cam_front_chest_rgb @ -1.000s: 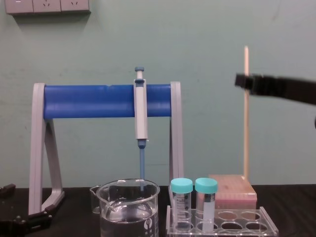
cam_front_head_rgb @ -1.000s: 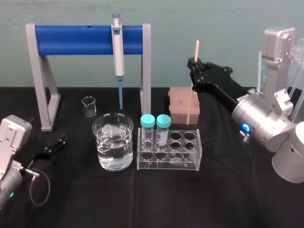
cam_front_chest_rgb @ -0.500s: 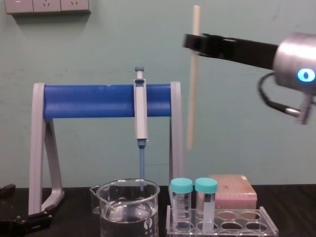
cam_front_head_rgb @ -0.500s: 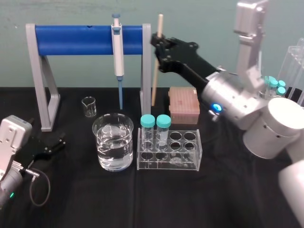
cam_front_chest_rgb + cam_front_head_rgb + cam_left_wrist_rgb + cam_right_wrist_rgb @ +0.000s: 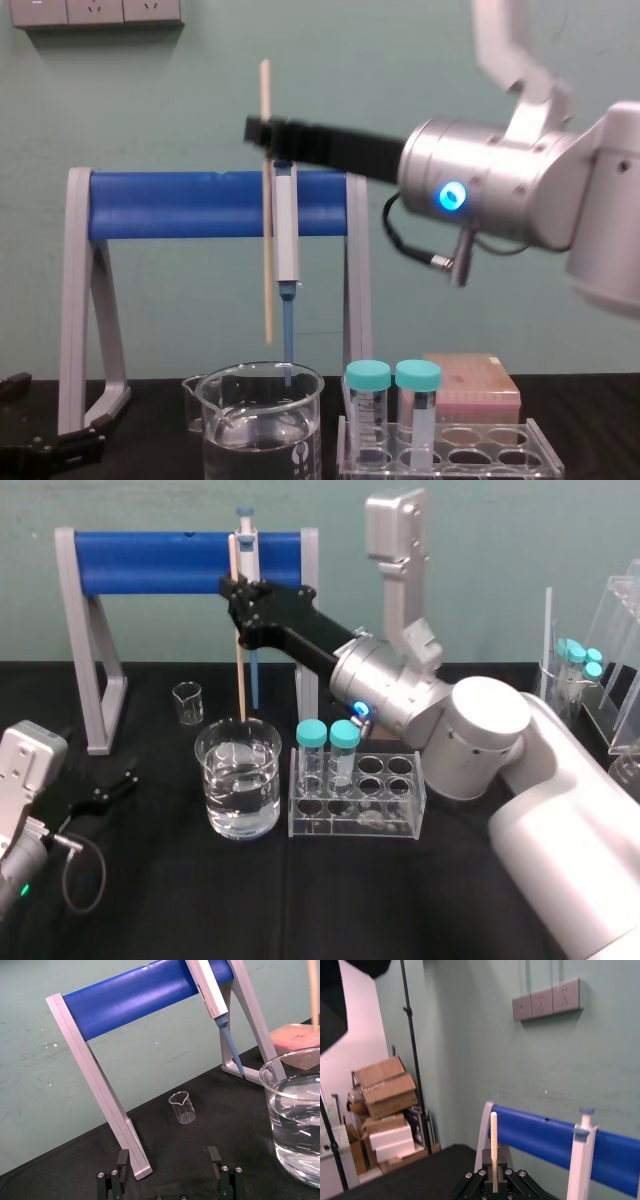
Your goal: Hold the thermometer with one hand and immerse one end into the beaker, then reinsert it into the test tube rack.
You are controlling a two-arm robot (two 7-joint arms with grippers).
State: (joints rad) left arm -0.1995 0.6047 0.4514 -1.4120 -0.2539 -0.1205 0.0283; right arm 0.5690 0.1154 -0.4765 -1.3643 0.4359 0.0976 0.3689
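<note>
The right gripper (image 5: pixel 234 590) (image 5: pixel 262 131) (image 5: pixel 493 1181) is reached out to about 11 o'clock in the head view, its black fingers closed tight on the thermometer (image 5: pixel 239 660) (image 5: pixel 267 220) (image 5: pixel 493 1140), gripping it in its upper part so a short length stands above the fingers and the long rest hangs down. The rod is upright, and in the chest view its lower end is in the air, apart from the rim of the beaker (image 5: pixel 212 780) (image 5: pixel 225 425) (image 5: pixel 295 1125) and not in the water. Nearest the robot, at 8 o'clock in the head view, the left gripper (image 5: pixel 125 780) (image 5: pixel 167 1157) lies parked on the black table (image 5: pixel 300 900) with its two fingers spread apart and nothing between them. The beaker, about half full of clear water, stands at 3 o'clock from that gripper. Just beside it, at its 3 o'clock, is the test tube rack (image 5: pixel 350 830) (image 5: pixel 450 458), with two teal-capped tubes (image 5: pixel 312 735) (image 5: pixel 368 378) upright in its far left holes. Farther back, at 11 o'clock from the beaker, sits a small clear beaker (image 5: pixel 187 703) (image 5: pixel 183 1107). A pink box (image 5: pixel 470 380) lies behind the rack. Behind all stands a grey frame with a blue bar (image 5: pixel 150 563) (image 5: pixel 180 204), a pipette (image 5: pixel 254 685) (image 5: pixel 286 230) (image 5: pixel 210 990) hanging from it just behind the thermometer.
</note>
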